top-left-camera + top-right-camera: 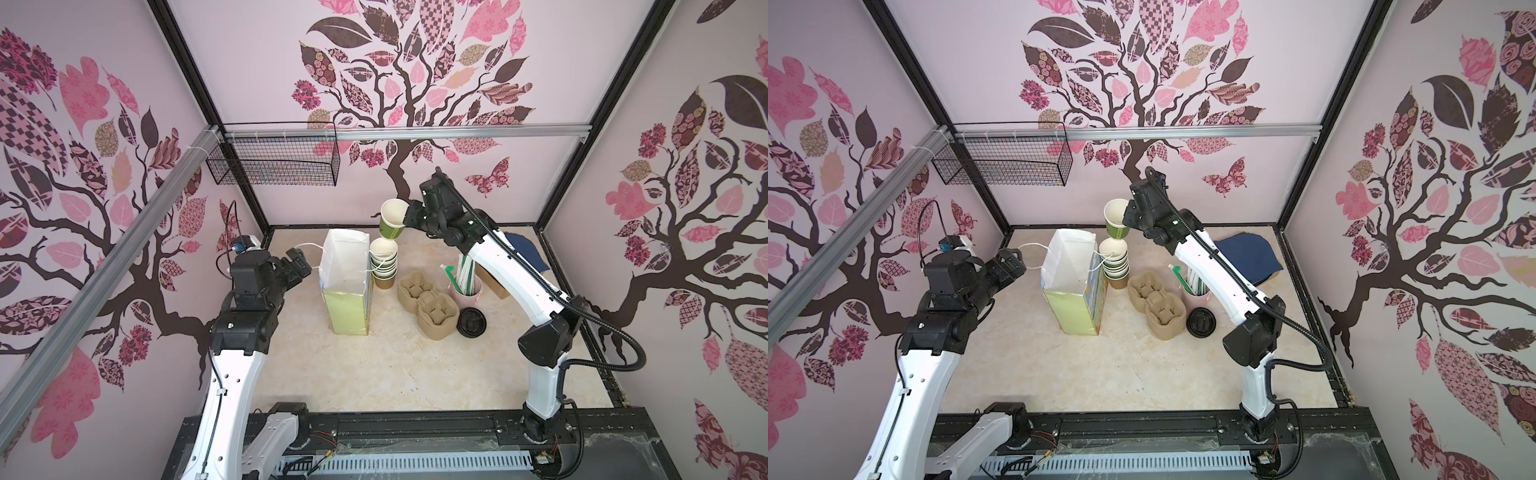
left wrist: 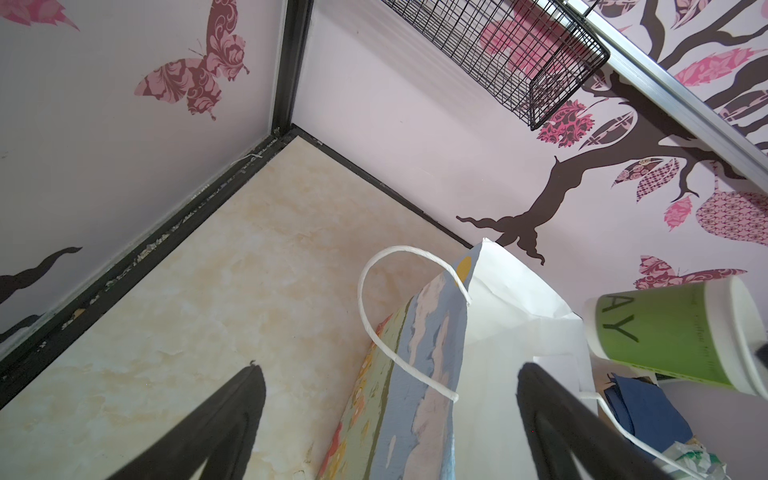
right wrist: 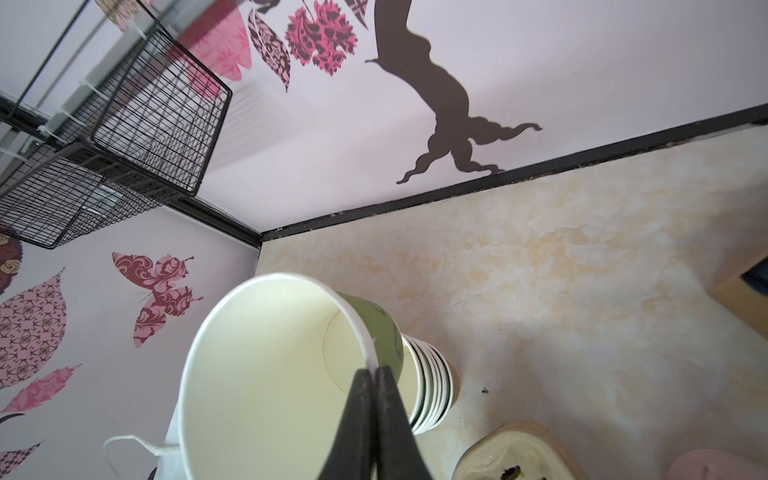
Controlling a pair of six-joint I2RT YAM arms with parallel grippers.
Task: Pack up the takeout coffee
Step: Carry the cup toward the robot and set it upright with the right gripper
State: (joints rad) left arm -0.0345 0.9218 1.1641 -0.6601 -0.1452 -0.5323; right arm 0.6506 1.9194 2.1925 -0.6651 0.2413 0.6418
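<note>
**Task item.** The green paper cup [image 1: 392, 221] appears at the upper centre in both top views, raised off the table [image 1: 374, 374]. It is tilted, with its open cream-coloured mouth facing up and slightly to the right. Its base sits directly over the stack of cups [image 1: 383, 262]. Whether the base touches the top of the stack cannot be determined.

**Right end effector.** The right gripper [image 1: 405, 217] is clamped on the cup's rim from the right. In the right wrist view, the two fingers [image 3: 359, 399] are pressed together over the rim, one inside the cup [image 3: 270, 374] and one outside.

**Right arm pose.** The arm rises from the lower right of the frame, bends at the elbow, and reaches up and left towards the back wall.

**Left end effector.** The left gripper [image 1: 300, 261] has its jaws spread wide and holds nothing. It is positioned just left of the paper bag [image 1: 345, 313], near the bag's white handle loop. The left arm is folded at the left centre of the frame.

**Surroundings.**
- The bag stands upright with its mouth open, immediately left of the stack.
- A pulp cup carrier [image 1: 428, 305] lies right of the stack.
- A pink holder with straws [image 1: 466, 289] and a black lid [image 1: 471, 322] lie further right, beneath the right arm.
- A navy cloth [image 1: 525, 249] lies at the far right.
- A wire basket [image 1: 274, 160] hangs on the wall at upper left.
</note>
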